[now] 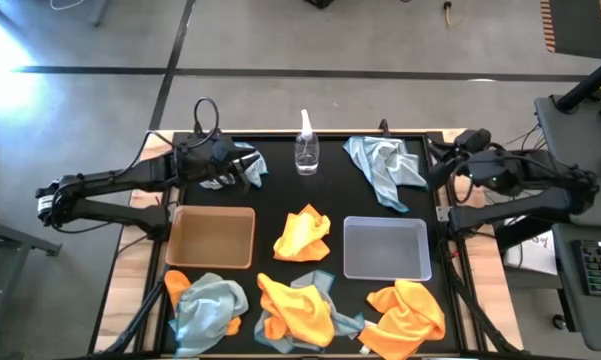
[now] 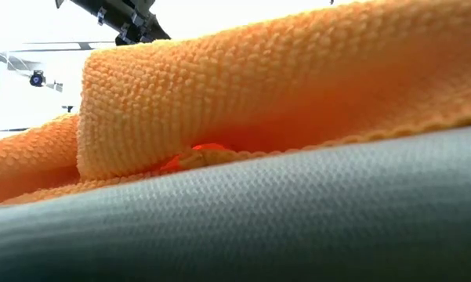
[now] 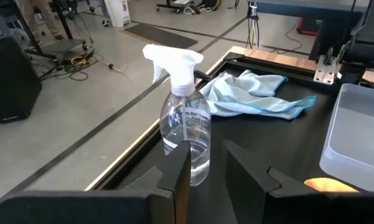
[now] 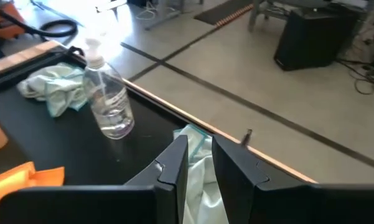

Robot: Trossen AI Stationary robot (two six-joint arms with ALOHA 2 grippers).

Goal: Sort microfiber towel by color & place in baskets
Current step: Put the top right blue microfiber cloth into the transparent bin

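Observation:
Orange and pale blue-grey microfiber towels lie spread over the black table. One blue-grey towel (image 1: 238,160) lies at the far left, under my left gripper (image 1: 252,176), which is open and holds nothing (image 3: 205,171). Another blue-grey towel (image 1: 385,168) lies at the far right. My right gripper (image 1: 436,170) is open above that towel's right edge (image 4: 198,163), clear of it. An orange towel (image 1: 303,233) lies between the tan basket (image 1: 212,237) and the clear plastic basket (image 1: 385,248). Mixed orange and blue-grey towels (image 1: 298,308) lie along the near edge.
A clear spray bottle (image 1: 306,150) stands upright at the far middle, between the two grippers (image 3: 187,134). In the low view, an orange towel (image 2: 282,94) and a blue-grey one (image 2: 298,219) fill the picture right in front of the camera. A wooden rim (image 1: 150,250) borders the table.

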